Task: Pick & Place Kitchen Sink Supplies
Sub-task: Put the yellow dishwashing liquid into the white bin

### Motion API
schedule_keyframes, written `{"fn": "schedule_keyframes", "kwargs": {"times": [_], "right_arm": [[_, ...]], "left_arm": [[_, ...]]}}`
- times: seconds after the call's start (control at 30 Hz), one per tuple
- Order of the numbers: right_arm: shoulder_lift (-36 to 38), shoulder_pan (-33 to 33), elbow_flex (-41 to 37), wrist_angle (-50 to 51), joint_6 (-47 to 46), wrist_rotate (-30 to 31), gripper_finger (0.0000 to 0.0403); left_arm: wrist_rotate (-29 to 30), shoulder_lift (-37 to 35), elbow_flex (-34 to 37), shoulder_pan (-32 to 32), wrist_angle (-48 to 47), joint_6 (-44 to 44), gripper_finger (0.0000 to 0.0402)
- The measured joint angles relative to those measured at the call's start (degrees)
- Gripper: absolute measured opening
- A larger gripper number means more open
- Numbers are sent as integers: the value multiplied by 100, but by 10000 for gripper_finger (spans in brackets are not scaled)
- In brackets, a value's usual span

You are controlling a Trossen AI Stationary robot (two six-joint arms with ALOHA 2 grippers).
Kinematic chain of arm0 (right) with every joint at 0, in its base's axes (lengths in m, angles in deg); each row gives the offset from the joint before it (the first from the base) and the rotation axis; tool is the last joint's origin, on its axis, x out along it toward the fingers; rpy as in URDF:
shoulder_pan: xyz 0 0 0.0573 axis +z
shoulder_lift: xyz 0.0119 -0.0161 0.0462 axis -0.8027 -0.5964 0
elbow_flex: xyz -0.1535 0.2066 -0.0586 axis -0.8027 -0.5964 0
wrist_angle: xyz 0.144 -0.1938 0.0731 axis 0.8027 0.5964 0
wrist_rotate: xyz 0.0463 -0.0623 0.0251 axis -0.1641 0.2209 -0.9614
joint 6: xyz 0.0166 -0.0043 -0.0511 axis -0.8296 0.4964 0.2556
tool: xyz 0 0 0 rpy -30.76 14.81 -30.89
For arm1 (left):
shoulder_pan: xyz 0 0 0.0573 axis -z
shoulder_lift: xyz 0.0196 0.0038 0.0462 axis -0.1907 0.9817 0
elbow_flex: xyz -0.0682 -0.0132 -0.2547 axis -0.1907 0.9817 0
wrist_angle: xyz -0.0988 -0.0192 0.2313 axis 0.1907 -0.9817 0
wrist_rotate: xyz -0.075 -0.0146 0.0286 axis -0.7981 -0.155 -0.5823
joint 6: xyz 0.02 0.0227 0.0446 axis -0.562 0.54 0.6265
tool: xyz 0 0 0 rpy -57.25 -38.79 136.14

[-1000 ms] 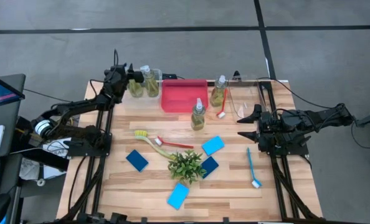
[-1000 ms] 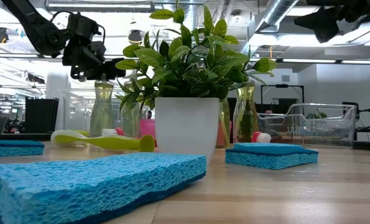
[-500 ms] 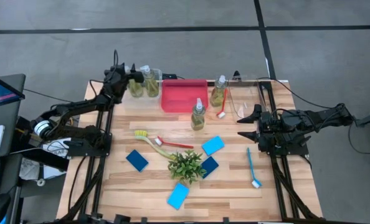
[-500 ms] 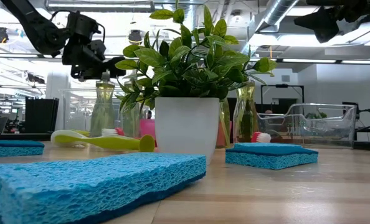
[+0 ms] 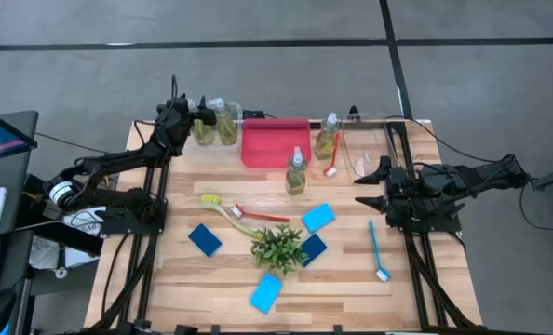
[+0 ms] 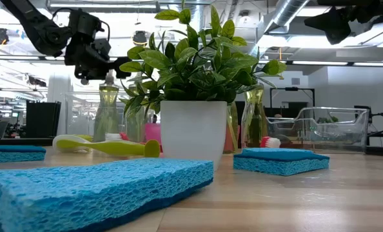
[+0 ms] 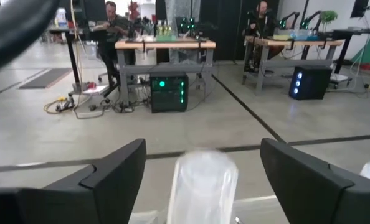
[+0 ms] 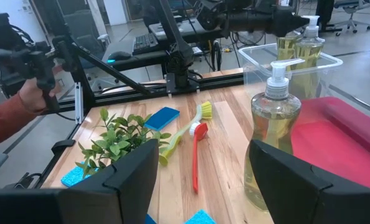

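Note:
My left gripper (image 5: 202, 110) hangs open at the table's far left, over a clear bin (image 5: 213, 136) in which two bottles of yellow-green liquid stand. Its fingers flank the pump top (image 7: 203, 180) of the left bottle (image 5: 202, 128) without touching it. A third bottle (image 5: 296, 173) stands mid-table and another (image 5: 327, 140) by the red bin (image 5: 276, 142). Yellow (image 5: 222, 209), red (image 5: 263, 216) and blue (image 5: 377, 249) brushes and several blue sponges (image 5: 318, 218) lie flat on the wood. My right gripper (image 5: 368, 184) waits open above the table's right side.
A potted green plant (image 5: 278, 247) stands in the middle near the sponges. A second clear bin (image 5: 368, 149) sits at the far right, with a short red brush (image 5: 331, 160) beside it. A person's hand (image 8: 29, 93) shows beyond the table's front edge.
My left gripper has opened around the left bottle's pump top and let it go, staying where it was. The bottle stands upright in the clear bin.

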Motion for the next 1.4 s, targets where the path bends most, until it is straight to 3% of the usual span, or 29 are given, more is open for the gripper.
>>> {"fn": "schedule_keyframes", "kwargs": {"times": [0.47,0.77,1.23,1.4], "right_arm": [[-1,2,0,0,2,-1,245],[-2,2,0,0,5,-1,245],[-238,2,-162,-203,-104,-28,245],[-582,-9,-162,-304,-92,-12,245]], "left_arm": [[-197,-1257,0,418,-9,92,309],[-1462,-1641,0,1258,-29,30,305],[-4539,-1648,61,3481,-1362,-527,301],[-4646,-1661,243,4202,-1375,-186,301]]}}
